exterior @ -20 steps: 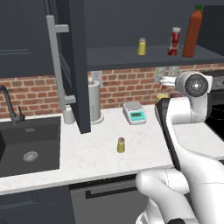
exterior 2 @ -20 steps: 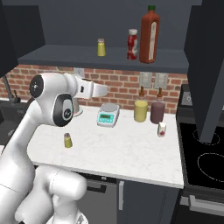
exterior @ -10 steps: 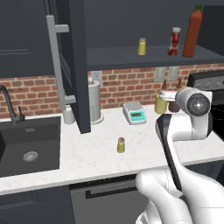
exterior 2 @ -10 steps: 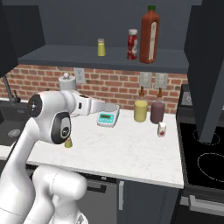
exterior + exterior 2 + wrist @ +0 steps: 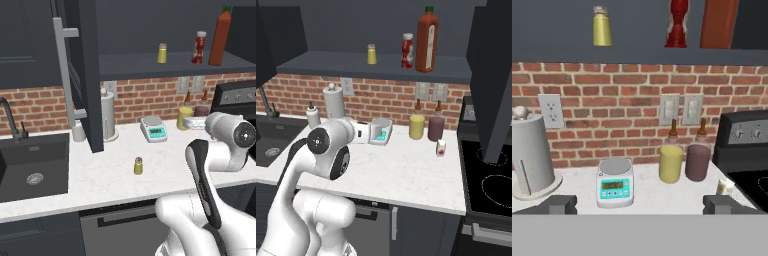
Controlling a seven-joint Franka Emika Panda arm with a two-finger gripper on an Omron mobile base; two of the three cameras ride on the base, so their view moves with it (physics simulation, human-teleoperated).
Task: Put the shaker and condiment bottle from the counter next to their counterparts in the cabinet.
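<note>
A white robot arm reaches over a kitchen counter (image 5: 100, 185) of pale marbled stone, its gripper (image 5: 640, 204) facing the brick wall with both dark fingertips spread as wide as they go and nothing between them. A small yellow shaker (image 5: 138, 165) with a grey cap stands upright on the counter, alone in the open stretch in front of the open dark cabinet door (image 5: 85, 75) and well apart from the gripper. On the cabinet shelf (image 5: 371, 67) above, a matching yellow shaker (image 5: 372, 54) stands to the left, and a small red bottle (image 5: 407, 50) with a white cap sits just beside a tall red-orange bottle (image 5: 427, 39) with a green cap. Along the back wall are a paper towel holder (image 5: 529, 160), a white kitchen scale (image 5: 614, 189), a jar of yellow liquid (image 5: 671, 159) and a jar of dark purple liquid (image 5: 698, 157) side by side. A dark sink (image 5: 32, 167) is set into the counter at the left
</note>
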